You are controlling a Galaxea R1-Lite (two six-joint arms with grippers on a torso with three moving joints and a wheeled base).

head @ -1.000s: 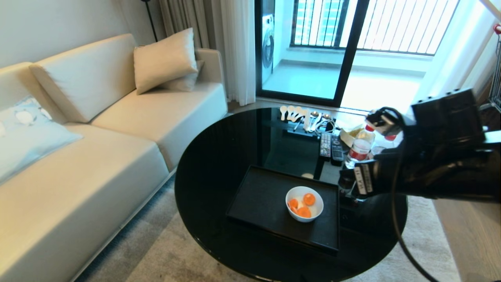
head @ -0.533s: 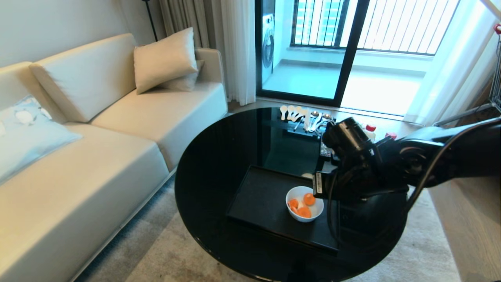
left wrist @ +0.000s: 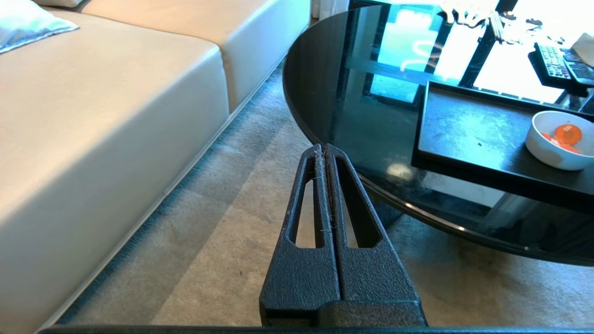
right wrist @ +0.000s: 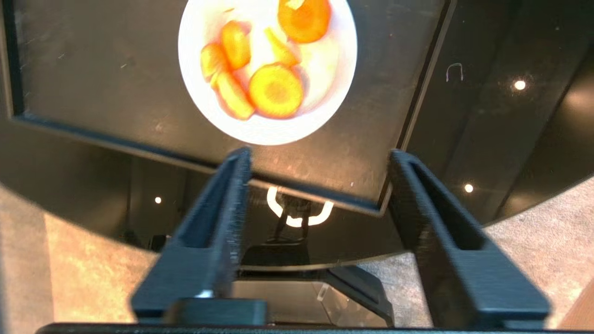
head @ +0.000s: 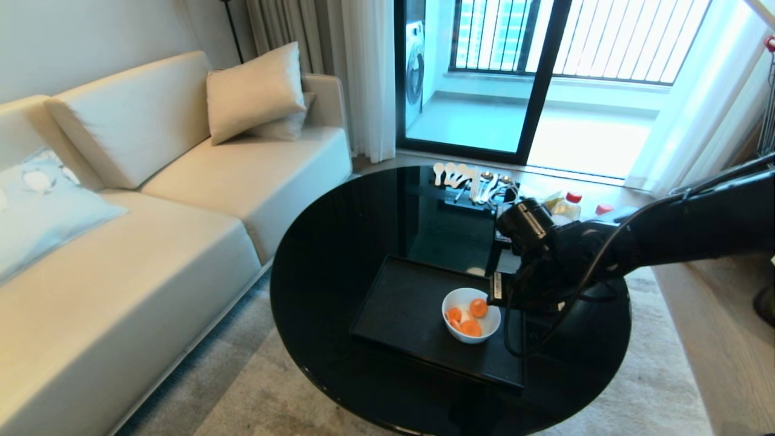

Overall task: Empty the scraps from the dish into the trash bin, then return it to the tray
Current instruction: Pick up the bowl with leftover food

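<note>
Task stage: opening step, nothing completed.

The white bowl sat on the black tray, toward the tray's right near corner, and was still loaded: several orange carrot-like slices with a few pale bits lay inside. Nothing had been tipped out. The tray rested on the round black glass table.

The right gripper hung above the tray, just beside the bowl on its right side, pointing down. Its two fingers stood well apart with nothing between them; in the right wrist view the bowl lay beyond the fingertips, not between them. No contact with the bowl could be seen.

The left gripper was parked low, off the table's left edge over the carpet, fingers pressed together and empty.

The trash bin did not appear in any view, so its position relative to the tray could not be recorded.

Judged remaining: close on the bowl's rim, lift it clear of the tray, carry it to the bin, tip out the scraps, bring the bowl back and set it down on the tray. That is effectively the whole task.

Other items beyond the tray on the table: remote controls, a row of spoons, a red-capped bottle.
</note>
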